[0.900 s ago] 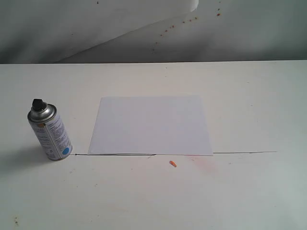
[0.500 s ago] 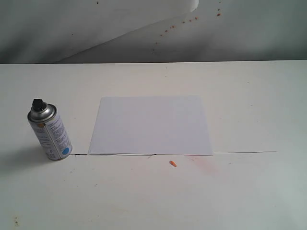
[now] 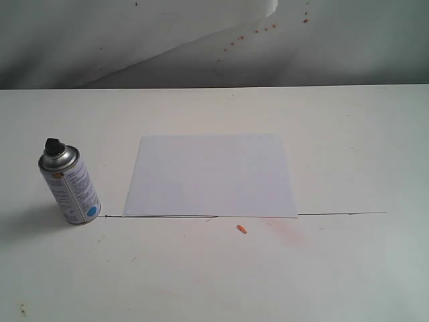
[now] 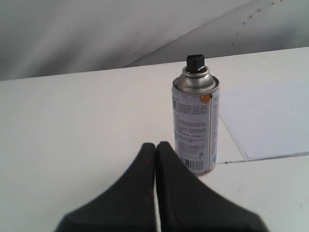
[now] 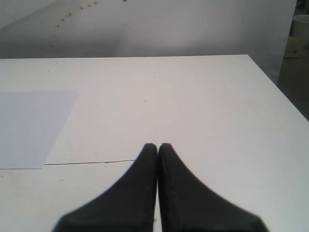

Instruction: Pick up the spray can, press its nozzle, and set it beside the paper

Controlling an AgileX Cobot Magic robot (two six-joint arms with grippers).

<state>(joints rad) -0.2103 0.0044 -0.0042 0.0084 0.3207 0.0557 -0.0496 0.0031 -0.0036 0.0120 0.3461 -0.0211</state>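
Spray can (image 3: 69,188) stands upright on the table (image 3: 348,147), just left of the paper (image 3: 211,176), apart from it. Left gripper (image 4: 156,146) and right gripper (image 5: 157,146) are both clenched, grasping nothing.

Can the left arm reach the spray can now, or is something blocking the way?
Probably yes: nothing lies between the left claw and the upright spray can. The claw is shut, though, and must open first.

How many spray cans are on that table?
1. The spray can stands upright on the table, just off the left edge of the paper, its black nozzle on top. No other shows in any view.
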